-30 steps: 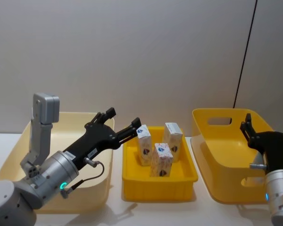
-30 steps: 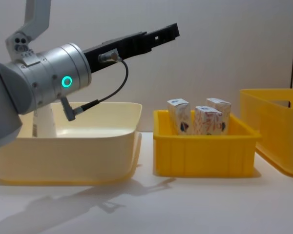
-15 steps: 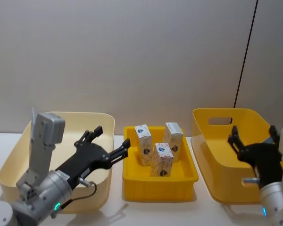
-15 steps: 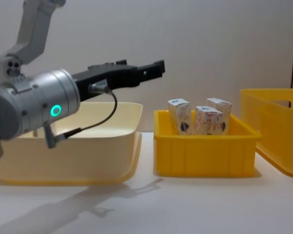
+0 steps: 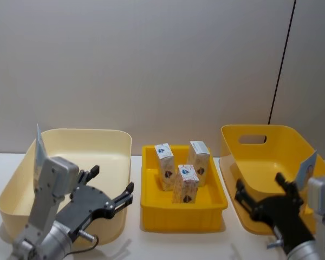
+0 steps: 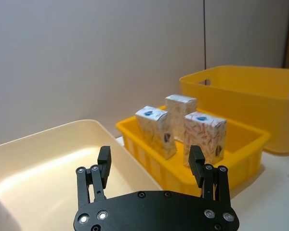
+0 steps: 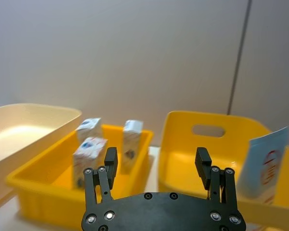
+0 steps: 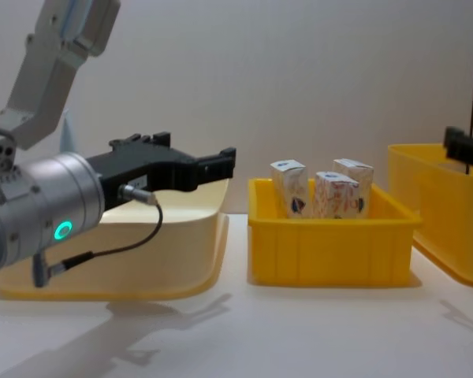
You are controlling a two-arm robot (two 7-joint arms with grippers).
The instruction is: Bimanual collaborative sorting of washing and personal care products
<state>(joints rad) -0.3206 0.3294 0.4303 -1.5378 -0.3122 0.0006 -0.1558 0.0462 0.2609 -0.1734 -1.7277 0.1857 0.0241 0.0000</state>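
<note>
Three white flat-topped cartons [image 5: 180,172] stand upright in the small yellow tray [image 5: 183,210] at the centre. One pale-blue tube [image 5: 38,150] leans in the far left corner of the cream bin [image 5: 81,133]. A second tube [image 5: 306,166] with a red logo leans in the big yellow bin [image 5: 259,133] on the right. My left gripper [image 5: 111,182] is open and empty, low over the cream bin's front right corner. Level with it, my right gripper [image 5: 261,185] hangs open and empty before the big yellow bin's front left part. The wrist views show both open grippers [image 6: 150,161] [image 7: 156,162] with the cartons [image 6: 155,130] [image 7: 90,154] ahead.
The three containers stand in a row on a white table [image 5: 179,244], close together. A plain grey wall [image 5: 162,65] rises right behind them. Bare tabletop [image 8: 299,331] lies in front of the containers.
Both arms have drawn back toward me and dropped lower. The left gripper left the tray's edge for the cream bin's front corner; the right gripper backed off the big yellow bin.
</note>
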